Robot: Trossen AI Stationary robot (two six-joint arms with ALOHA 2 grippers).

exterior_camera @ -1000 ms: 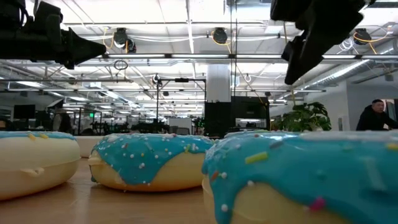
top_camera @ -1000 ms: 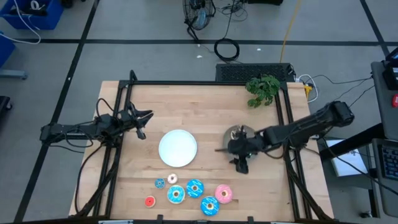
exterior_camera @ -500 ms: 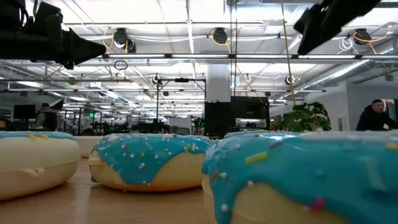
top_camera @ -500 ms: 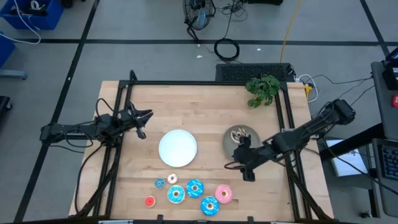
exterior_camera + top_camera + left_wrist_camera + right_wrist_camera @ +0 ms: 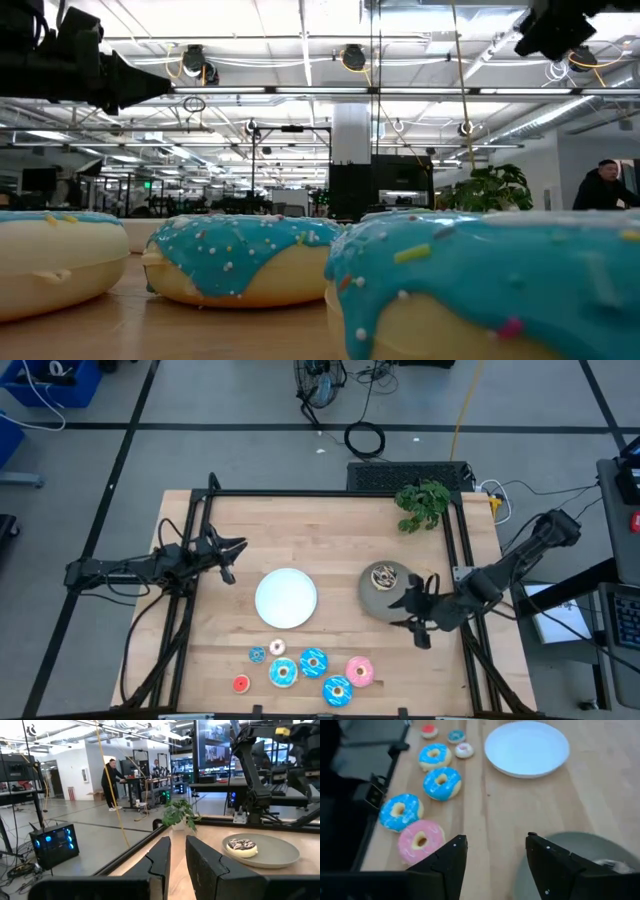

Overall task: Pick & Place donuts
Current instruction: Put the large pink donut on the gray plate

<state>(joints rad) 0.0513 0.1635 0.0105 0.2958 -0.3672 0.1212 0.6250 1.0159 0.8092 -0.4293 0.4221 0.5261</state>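
Note:
Several toy donuts lie flat in a cluster by the table's near edge: pink [image 5: 359, 671], three blue [image 5: 313, 661], plus tiny white, blue and red ones [image 5: 241, 683]. A brown sprinkled donut [image 5: 383, 575] lies on the grey plate [image 5: 372, 600]. My right gripper [image 5: 420, 618] hovers open just right of that plate and holds nothing. Its wrist view looks past the open fingers [image 5: 495, 855] at the pink donut [image 5: 421, 840] and the blue ones [image 5: 441, 783]. My left gripper [image 5: 228, 558] waits at the table's left with its fingers [image 5: 178, 857] all but shut on nothing.
A round white plate [image 5: 286, 598] sits at mid-table, between the arms. A small green plant [image 5: 422, 503] stands at the far right corner. Black frame rails run along the table's left and right sides. In the low view the donuts [image 5: 240, 255] fill the foreground.
My right gripper has drawn back from above the grey plate toward the table's right edge and slightly toward the near edge, its fingers empty. The brown donut has stayed on the grey plate. The left arm has kept still.

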